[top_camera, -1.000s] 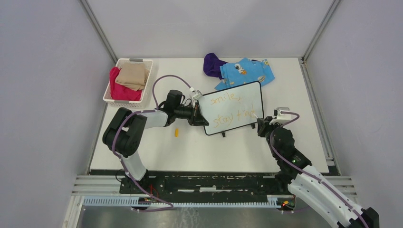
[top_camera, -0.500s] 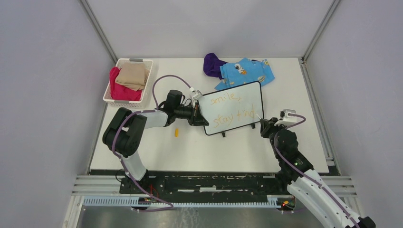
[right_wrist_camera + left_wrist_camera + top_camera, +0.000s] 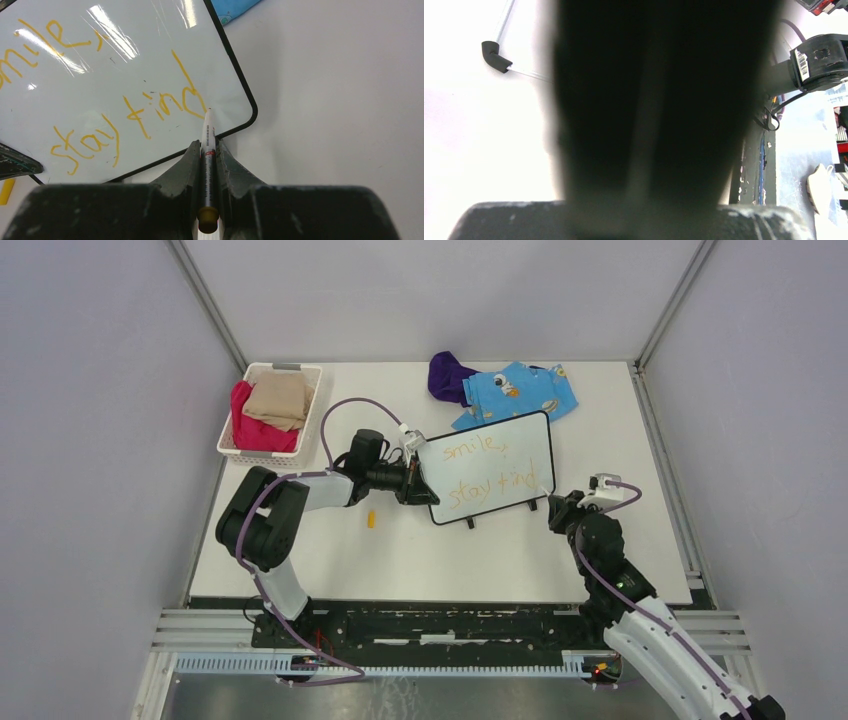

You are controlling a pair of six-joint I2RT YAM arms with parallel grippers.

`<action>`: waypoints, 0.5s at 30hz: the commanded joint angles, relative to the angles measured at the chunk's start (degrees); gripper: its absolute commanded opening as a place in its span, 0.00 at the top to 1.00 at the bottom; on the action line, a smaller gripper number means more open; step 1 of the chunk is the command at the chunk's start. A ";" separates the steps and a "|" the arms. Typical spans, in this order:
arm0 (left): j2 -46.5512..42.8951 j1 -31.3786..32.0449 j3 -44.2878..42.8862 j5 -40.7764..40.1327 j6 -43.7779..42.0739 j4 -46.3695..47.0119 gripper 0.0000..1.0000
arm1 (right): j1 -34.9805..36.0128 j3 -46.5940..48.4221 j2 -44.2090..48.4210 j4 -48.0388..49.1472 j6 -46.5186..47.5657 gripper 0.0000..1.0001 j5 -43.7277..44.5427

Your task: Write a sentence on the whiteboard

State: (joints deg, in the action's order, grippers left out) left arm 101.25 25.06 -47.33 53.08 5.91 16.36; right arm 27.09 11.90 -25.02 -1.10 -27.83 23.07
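1. Your left end effector (image 3: pixel 412 485) is closed on the left edge of the whiteboard (image 3: pixel 525 440), which sits mid-counter, turned slightly with its right end farther back.
2. Your left wrist view is blocked in the middle by a dark blur, so it tells you nothing more about that grip.
3. Your right end effector (image 3: pixel 553 506) sits just off the board's near right corner. In the wrist view its fingers (image 3: pixel 185 170) are clamped on an orange marker (image 3: pixel 208 140).
4. The marker tip points at the board just beside the last letter of the lower line. You cannot tell whether it touches the surface.
5. The sentence (image 3: pixel 135 115) is thin orange handwriting in two lines, "smile," above "stay kind", running across most of the board.
6. Behind the board lie a blue patterned cloth (image 3: pixel 520 390) and a purple cloth (image 3: pixel 447 375), the blue one touching the board's far edge.
7. A white basket (image 3: pixel 258 454) with red and tan clothes stands at the far left of the counter (image 3: pixel 450 560).
8. A small yellow piece (image 3: pixel 371 519) lies near your left arm.
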 commanded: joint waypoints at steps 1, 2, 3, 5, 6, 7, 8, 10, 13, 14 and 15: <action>3.15 1.14 0.84 -9.49 -4.59 -7.92 0.98 | -0.55 -0.12 -0.60 3.59 -0.89 1.00 1.17; 3.23 1.13 0.84 -9.50 -4.59 -7.92 0.98 | -0.63 -0.25 -0.81 3.85 -0.89 1.00 1.10; 3.21 1.14 0.84 -9.49 -4.59 -7.92 0.98 | -0.77 -0.16 -1.08 4.06 -0.81 1.00 1.15; 3.23 1.15 0.83 -9.49 -4.59 -7.92 0.98 | -0.90 -0.29 -1.51 4.58 -0.81 1.00 1.12; 3.24 1.15 0.79 -9.49 -4.59 -7.94 0.98 | -1.00 -0.38 -1.79 4.94 -0.94 1.00 1.04; 3.27 1.16 0.83 -9.61 -4.59 -7.93 0.98 | -1.10 -0.39 -2.00 5.20 -0.92 1.00 1.02; 3.25 1.16 0.87 -9.60 -4.59 -7.92 0.98 | -1.20 -0.43 -2.14 5.52 -0.91 1.00 1.06; 3.25 1.16 0.90 -9.63 -4.59 -7.95 0.98 | -1.41 -0.26 -2.54 6.10 -0.97 1.00 0.95; 3.29 1.13 0.83 -9.61 -4.59 -8.01 0.98 | -1.74 0.21 -3.32 6.74 -0.67 1.00 0.79; 3.33 1.18 0.84 -9.59 -4.59 -8.01 0.98 | -1.90 0.31 -3.60 6.94 -0.65 1.00 0.79; 3.39 1.14 0.83 -9.63 -4.59 -8.01 0.98 | -2.02 0.47 -3.78 7.11 -0.62 1.00 0.69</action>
State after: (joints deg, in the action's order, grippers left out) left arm 101.25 25.10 -47.42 53.04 5.91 16.19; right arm 25.67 11.40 -28.18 1.87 -28.18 23.14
